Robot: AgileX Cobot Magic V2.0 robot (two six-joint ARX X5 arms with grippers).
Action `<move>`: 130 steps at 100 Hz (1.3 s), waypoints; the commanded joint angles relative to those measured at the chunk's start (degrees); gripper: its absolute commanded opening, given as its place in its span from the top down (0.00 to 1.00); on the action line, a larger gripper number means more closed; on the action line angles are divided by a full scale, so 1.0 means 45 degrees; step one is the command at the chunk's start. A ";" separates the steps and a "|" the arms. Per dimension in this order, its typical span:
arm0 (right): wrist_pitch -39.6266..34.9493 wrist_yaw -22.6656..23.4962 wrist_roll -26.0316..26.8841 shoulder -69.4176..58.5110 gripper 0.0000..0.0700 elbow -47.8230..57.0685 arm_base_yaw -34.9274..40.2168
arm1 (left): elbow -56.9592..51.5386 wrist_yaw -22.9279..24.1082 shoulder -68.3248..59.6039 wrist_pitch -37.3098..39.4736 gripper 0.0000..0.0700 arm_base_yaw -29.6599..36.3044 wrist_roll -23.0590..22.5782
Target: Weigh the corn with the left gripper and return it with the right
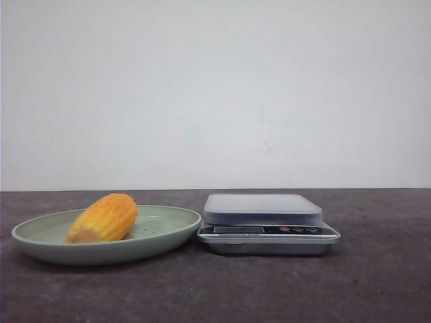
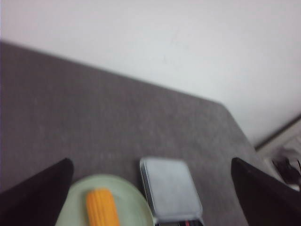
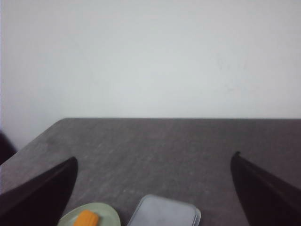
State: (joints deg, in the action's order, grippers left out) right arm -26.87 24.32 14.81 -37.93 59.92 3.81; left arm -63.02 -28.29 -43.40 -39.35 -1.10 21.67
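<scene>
The yellow-orange corn [image 1: 104, 218] lies on its side in a pale green plate [image 1: 161, 237] at the left of the table. A silver kitchen scale [image 1: 266, 222] stands just right of the plate, its platform bare. Neither arm shows in the front view. In the left wrist view my left gripper [image 2: 152, 165] is open and high above the corn [image 2: 101, 208] and the scale [image 2: 171, 188], nothing between its fingers [image 2: 40, 188]. In the right wrist view my right gripper [image 3: 153, 162] is open too, far above the corn [image 3: 86, 219], the plate [image 3: 107, 213] and the scale [image 3: 164, 212].
The table top is dark grey [image 1: 377, 282], with a white wall behind it. In the left wrist view the table's right edge [image 2: 240, 129] shows, with cables [image 2: 287, 167] beyond it.
</scene>
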 commanded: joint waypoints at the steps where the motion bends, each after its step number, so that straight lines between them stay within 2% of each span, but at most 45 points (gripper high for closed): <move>1: -0.0107 0.0068 -0.0141 -0.0044 0.05 0.0209 0.0102 | -0.0121 0.0092 -0.0544 -0.0389 0.00 0.0233 -0.0481; 18: -0.1098 -0.0053 -0.0185 -0.0044 0.05 0.0209 0.0248 | -0.0121 0.2234 -0.2453 -0.1695 0.00 0.1802 -0.1277; 24: -0.1389 -0.0083 -0.0384 -0.0044 0.05 0.0209 0.0243 | -0.0121 0.2623 -0.3220 -0.1763 0.00 0.2380 -0.1316; 54: -0.2210 -0.0185 -0.0753 -0.0039 0.05 0.0209 0.0301 | -0.0121 0.2637 -0.7504 -0.1069 0.00 0.4668 -0.1229; 77: -0.2909 -0.0107 -0.0729 0.0010 0.05 0.0209 0.0301 | -0.0121 0.2667 -1.0321 -0.0525 0.00 0.5333 -0.0845; 91: -0.3007 -0.0073 -0.0729 0.0087 0.05 0.0209 0.0301 | -0.0121 0.2681 -1.1526 -0.0238 0.00 0.5362 -0.0253; 94: -0.3007 -0.0073 -0.0724 0.0141 0.05 0.0209 0.0301 | -0.0121 0.2681 -1.1720 -0.0199 0.07 0.5362 -0.0219; 97: -0.3002 -0.0078 -0.0724 0.0165 0.05 0.0209 0.0301 | -0.0121 0.2676 -1.1895 -0.0199 0.21 0.5362 -0.0228; 100: -0.3002 -0.0078 -0.0724 0.0165 0.05 0.0209 0.0301 | -0.0121 0.2676 -1.2041 -0.0238 0.41 0.5396 -0.0248; 107: -0.3021 -0.0078 -0.0729 0.0223 0.05 0.0209 0.0306 | -0.0121 0.2667 -1.2259 -0.0325 0.96 0.5479 -0.0510; 108: -0.3021 -0.0078 -0.0729 0.0223 0.06 0.0209 0.0306 | -0.0121 0.2671 -1.2269 -0.0335 1.00 0.5493 -0.0559; 111: -0.3026 -0.0078 -0.0729 0.0223 0.06 0.0209 0.0306 | -0.0121 0.2681 -1.2274 -0.0335 0.98 0.5523 -0.0661; 130: -0.3113 -0.0131 -0.0738 0.0219 0.06 0.0209 0.0461 | -0.0243 0.2662 -1.2084 -0.0311 0.98 0.5824 -0.0816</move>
State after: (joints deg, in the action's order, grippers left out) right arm -41.06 23.84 12.19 -36.77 59.92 5.32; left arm -63.05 -16.21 -97.56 -40.64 24.36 18.83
